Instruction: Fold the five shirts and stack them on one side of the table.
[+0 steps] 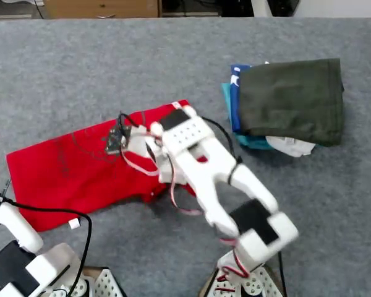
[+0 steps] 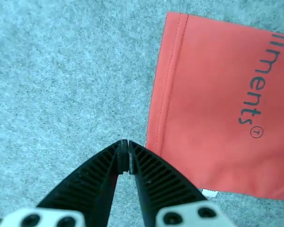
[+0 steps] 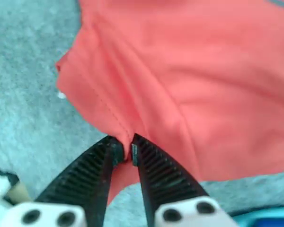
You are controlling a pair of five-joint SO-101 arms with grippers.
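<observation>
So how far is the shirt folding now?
Done: a stack of folded shirts, green on top, blue, teal and white beneath. In hand: the right gripper pinches the red shirt. Remaining: finish folding it and stack it. The left gripper is shut, empty, beside it.

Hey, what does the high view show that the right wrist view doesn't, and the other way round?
The high view gives the red shirt at its full length, the dark green shirt on top of the folded stack on the right of the table, and the right arm stretched over the red shirt. The right wrist view gives, up close, the right tool shut on a bunched fold at the red shirt's edge. Both share the red shirt and the grey table cover.
</observation>
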